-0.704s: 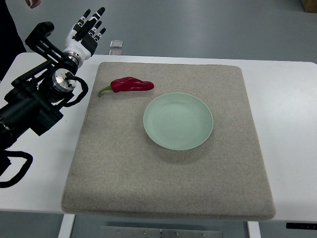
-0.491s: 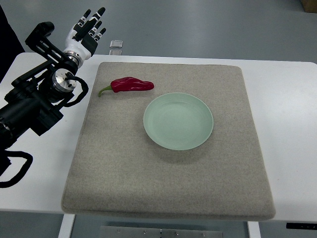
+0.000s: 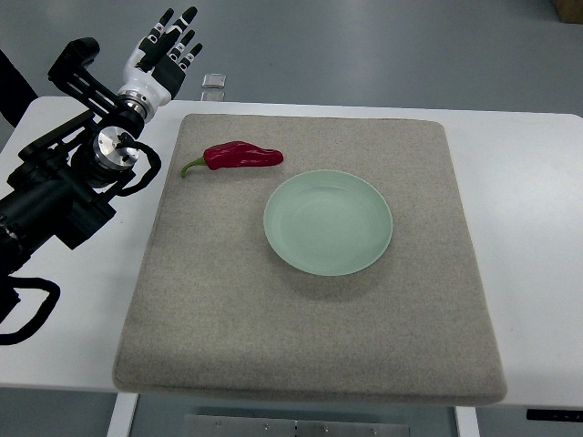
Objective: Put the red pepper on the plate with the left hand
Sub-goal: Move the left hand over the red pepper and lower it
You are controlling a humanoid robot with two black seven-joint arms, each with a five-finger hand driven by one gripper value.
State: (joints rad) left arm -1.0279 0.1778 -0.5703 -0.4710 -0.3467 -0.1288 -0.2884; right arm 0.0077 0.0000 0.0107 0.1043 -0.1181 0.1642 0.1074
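- left hand [image 3: 166, 55] up at the far left corner of the table [image 3: 537, 182], arm coming in from the left edge; fingers [image 3: 187, 20] spread straight, holding nothing
- hand sits past the mat's far-left corner, well apart from the red pepper [image 3: 239, 156], no contact
- red pepper lies flat on the grey mat [image 3: 228, 309], far-left part of it, green stem pointing left toward the arm, blunt end pointing right
- plate [image 3: 328, 221] pale green, nothing on it, about mid-mat, just right of and nearer than the pepper; the two are close but not touching
- right hand not visible anywhere
- small clear object [image 3: 212, 86] beyond the table's far edge, near the hand, can't tell what it is
- step, my read: pre-reach, grasp not started, task basically at zero
- next move calls for: bring the hand down and rightward over the pepper body, close the fingers across its thick middle rather than the thin stem, lift, then a short carry right and toward the robot to get above the plate
- watch: pepper is curved and glossy, could roll or slip in a loose pinch; plate may slide if bumped
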